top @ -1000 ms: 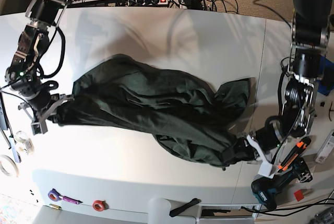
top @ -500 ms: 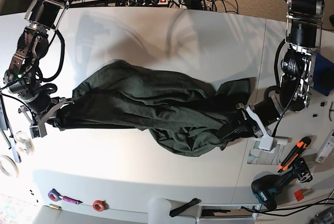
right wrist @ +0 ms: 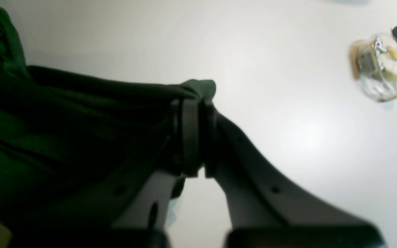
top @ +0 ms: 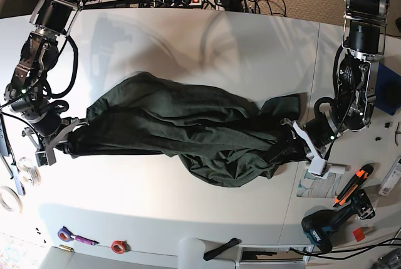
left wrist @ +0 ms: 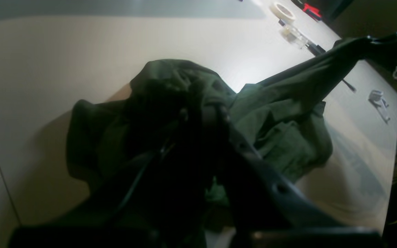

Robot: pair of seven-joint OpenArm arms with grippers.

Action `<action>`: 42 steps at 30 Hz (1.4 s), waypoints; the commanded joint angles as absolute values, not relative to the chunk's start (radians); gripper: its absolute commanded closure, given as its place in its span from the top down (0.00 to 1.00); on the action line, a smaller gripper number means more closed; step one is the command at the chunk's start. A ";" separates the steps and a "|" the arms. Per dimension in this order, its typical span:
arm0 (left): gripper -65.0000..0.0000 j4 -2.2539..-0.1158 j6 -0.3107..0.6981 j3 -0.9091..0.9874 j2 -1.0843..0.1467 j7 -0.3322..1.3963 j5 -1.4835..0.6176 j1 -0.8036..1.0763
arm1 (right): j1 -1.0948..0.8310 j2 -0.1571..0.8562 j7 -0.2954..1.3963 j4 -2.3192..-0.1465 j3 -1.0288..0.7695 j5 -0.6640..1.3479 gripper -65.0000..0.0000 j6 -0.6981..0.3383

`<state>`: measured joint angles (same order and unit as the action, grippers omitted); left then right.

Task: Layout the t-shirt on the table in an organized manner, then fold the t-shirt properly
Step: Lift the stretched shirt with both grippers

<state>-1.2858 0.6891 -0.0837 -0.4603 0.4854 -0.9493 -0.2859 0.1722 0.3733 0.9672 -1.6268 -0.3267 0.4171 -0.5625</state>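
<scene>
While the white tabletop (top: pixel 188 49) fills the base view, the dark green t-shirt (top: pixel 182 131) lies rumpled across its middle, drawn lengthwise between the two arms, with one lobe sagging toward the near edge. The right gripper (top: pixel 62 142) is closed on a fabric edge at one end, as its wrist view shows plainly. The left gripper (top: pixel 294 143) is buried in the other end. Its wrist view is dark, but it seems clamped on cloth too. A drill (top: pixel 329 222) sits near the left arm and a tape roll (top: pixel 9 199) near the right.
</scene>
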 commanded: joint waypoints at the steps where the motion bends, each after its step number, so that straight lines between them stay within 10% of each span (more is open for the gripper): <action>1: 0.00 -1.305 0.698 -0.075 -0.474 0.456 -0.971 -0.313 | 0.198 0.404 0.932 -1.642 -0.333 0.413 0.00 -0.577; 13: 0.00 -1.544 0.698 -0.073 -0.515 0.508 -1.009 -0.140 | 0.190 0.630 1.030 -1.642 -0.333 0.510 0.00 -0.593; 22: 0.00 -1.874 0.698 0.028 -0.501 0.507 -0.950 0.117 | 0.063 0.638 1.246 -1.670 -0.334 0.852 0.00 -0.686; 42: 0.00 -1.876 0.698 0.166 -0.502 0.507 -0.909 0.204 | -0.294 0.599 1.301 -1.948 -0.334 1.020 0.00 -0.698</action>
